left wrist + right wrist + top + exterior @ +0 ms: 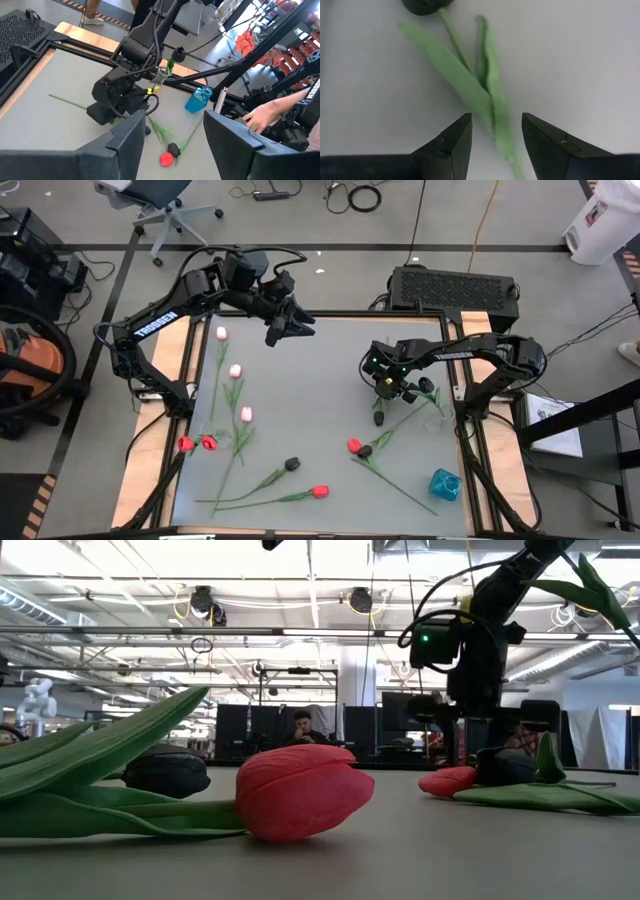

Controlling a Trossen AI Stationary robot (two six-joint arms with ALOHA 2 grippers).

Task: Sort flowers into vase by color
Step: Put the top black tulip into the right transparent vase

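Right gripper (492,135): held low over the grey table top (320,390), on its right half. The fingers are spread apart, and the stem and leaves of a black-headed tulip (470,80) are seen lying on the table between and just ahead of the fingertips. Whether the stem is touched cannot be told. The black head (379,418) is found just beyond the fingers in the high view.

Left gripper (288,327): held above the far left part of the table, fingers parted, nothing between them. Its wrist view is directed across the table at the right arm (131,75).

Flowers, most lying flat on the table:
- Three pink tulips (236,371) are ranged in a line beside and nearer than the left gripper.
- Two red tulips (197,444) are placed head to head near the left edge.
- A black tulip (292,465) and a red tulip (319,491) are laid toward the near edge, well apart from both grippers.
- A red head (354,445) and a black head (366,451) lie touching, just nearer than the right gripper.

Blue glass vase (445,484): set at the near right corner, beside the right arm's base side, apart from all flowers.

Person (303,729): seen in the room beyond the table; a hand (262,116) is visible off the table edge.
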